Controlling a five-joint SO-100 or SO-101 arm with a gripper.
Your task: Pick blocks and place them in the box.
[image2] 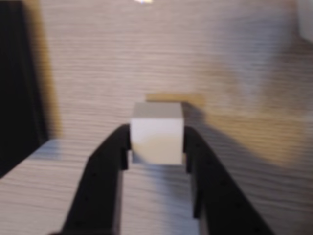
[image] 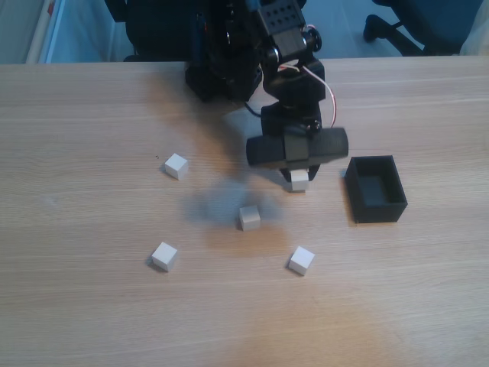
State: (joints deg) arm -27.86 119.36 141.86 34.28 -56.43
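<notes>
My pincer point(image2: 156, 147) is clamped on one white block point(image2: 157, 133), a matte, square-edged cube pressed between my two black fingers point(image2: 108, 171) in the middle of the wrist view. Its top face is greyer, its front face pale and smooth. Under it runs the table point(image2: 234, 58), a light wood-grain surface with fine horizontal streaks. A dark vertical slab fills the left edge of that view; I cannot tell what it is.

In the fixed view, my black arm point(image: 294, 99) reaches down from the upper middle of the frame, and the held block point(image: 299, 181) peeks out beneath it, right of centre. The box point(image: 374, 189) sits just right of it, a thin-walled black rectangular container, open on top, nothing visible inside. Four more white cubes lie apart on the wood: one at left centre point(image: 176, 166), one at the centre in shadow point(image: 249, 218), one lower left point(image: 164, 256), one lower centre point(image: 301, 260).
</notes>
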